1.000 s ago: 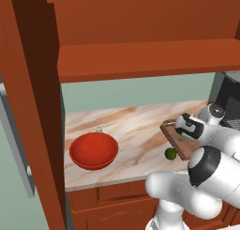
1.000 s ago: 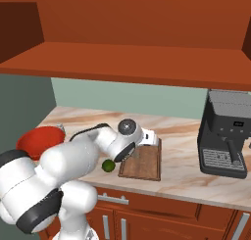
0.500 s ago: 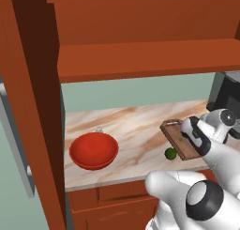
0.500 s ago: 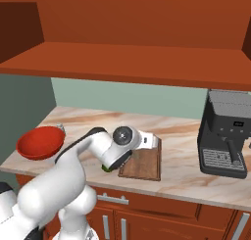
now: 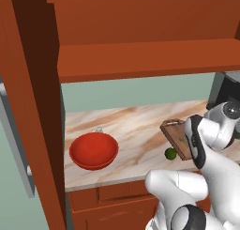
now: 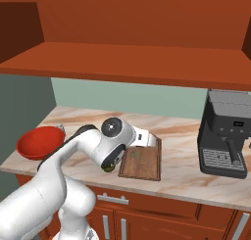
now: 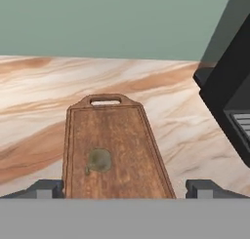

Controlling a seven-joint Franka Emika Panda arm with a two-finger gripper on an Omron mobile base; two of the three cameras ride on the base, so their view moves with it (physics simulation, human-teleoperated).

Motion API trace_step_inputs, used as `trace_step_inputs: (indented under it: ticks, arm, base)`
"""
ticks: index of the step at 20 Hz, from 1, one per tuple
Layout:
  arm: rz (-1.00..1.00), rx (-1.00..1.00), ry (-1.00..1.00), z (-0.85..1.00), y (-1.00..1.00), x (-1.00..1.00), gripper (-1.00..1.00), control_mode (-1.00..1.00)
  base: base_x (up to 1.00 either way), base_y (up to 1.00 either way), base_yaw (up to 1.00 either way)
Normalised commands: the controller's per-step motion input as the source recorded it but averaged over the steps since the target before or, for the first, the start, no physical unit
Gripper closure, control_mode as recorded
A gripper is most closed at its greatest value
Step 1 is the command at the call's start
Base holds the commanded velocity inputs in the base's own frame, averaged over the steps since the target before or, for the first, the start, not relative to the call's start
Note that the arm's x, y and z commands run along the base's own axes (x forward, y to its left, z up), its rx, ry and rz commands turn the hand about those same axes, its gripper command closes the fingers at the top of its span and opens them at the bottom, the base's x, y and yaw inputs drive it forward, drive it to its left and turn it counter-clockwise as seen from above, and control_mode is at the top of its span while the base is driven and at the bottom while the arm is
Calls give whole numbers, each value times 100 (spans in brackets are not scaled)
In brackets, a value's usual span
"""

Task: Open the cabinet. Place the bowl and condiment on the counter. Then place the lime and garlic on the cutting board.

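The hand (image 7: 125,188) stands wide, its two dark fingertips (image 7: 45,188) far apart at either side of the near end of the cutting board (image 7: 114,150), and nothing is held between them. Just ahead of the hand, on the board's middle, lies the garlic (image 7: 99,161), a small grey-beige lump resting on the wood. Beyond it, at the board's far short end, is the loop handle (image 7: 104,100). The board lies flat on the table (image 7: 39,111), whose beige marble surface spreads out around it. To the hand's right stands a dark coffee machine (image 6: 228,133), near the board but apart from it. Off the board, on the table just beside its long edge, sits the lime (image 5: 170,153). Well away on that same side, the red bowl (image 5: 93,150) rests on the table, with the condiment (image 5: 99,129) just behind it. Above everything hangs the cabinet (image 6: 127,33), its door (image 5: 28,97) swung open.
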Motion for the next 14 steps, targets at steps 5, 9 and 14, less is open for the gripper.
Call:
trace_step_inputs:
  ticks: [5, 9, 14]
  arm:
    - [-7, 2, 8, 17, 0, -39, -100, -100]
    - [-1, 8, 0, 0, 0, -47, -100, -100]
    - [0, 8, 0, 0, 7, -37, -100, -100]
  base:
    - [0, 0, 0]
    - [0, 0, 0]
    - [0, 0, 0]
